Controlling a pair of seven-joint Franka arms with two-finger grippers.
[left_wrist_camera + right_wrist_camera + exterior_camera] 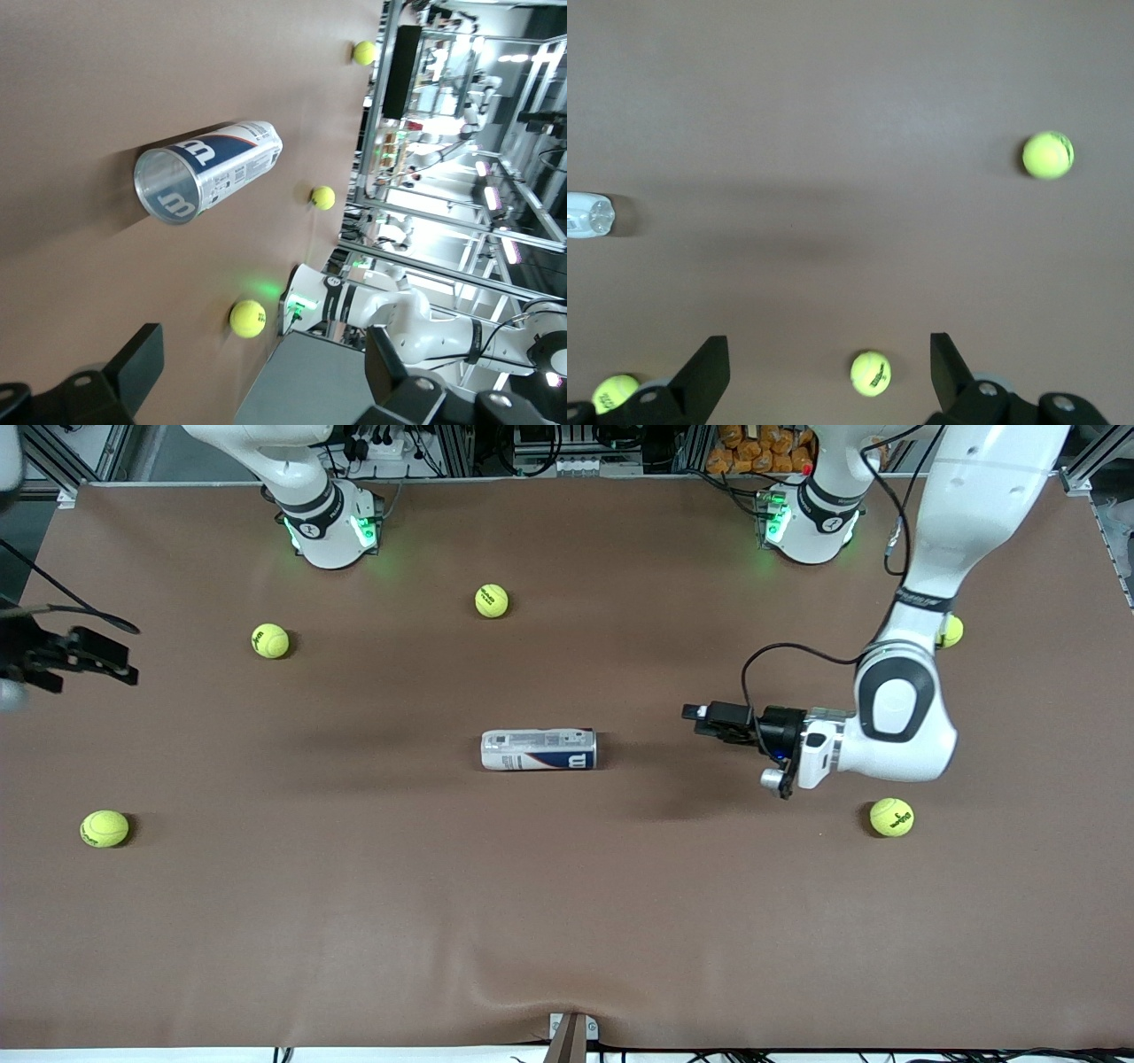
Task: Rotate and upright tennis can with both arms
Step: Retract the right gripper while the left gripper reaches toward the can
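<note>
The tennis can (539,749) lies on its side in the middle of the brown table, its W-logo end toward the left arm's end. My left gripper (700,720) is open and empty, held well above the table on the left arm's side of the can, pointing at it with a gap between. The left wrist view shows the can (208,168) end-on, ahead of the open left gripper (261,372). My right gripper (124,657) is open and empty over the right arm's end of the table. The right wrist view shows that gripper (828,372) and one end of the can (589,215).
Several yellow-green tennis balls lie scattered on the table: one (492,600) near the bases, one (270,640) and one (104,828) toward the right arm's end, one (891,817) below the left wrist, one (950,631) partly hidden by the left forearm.
</note>
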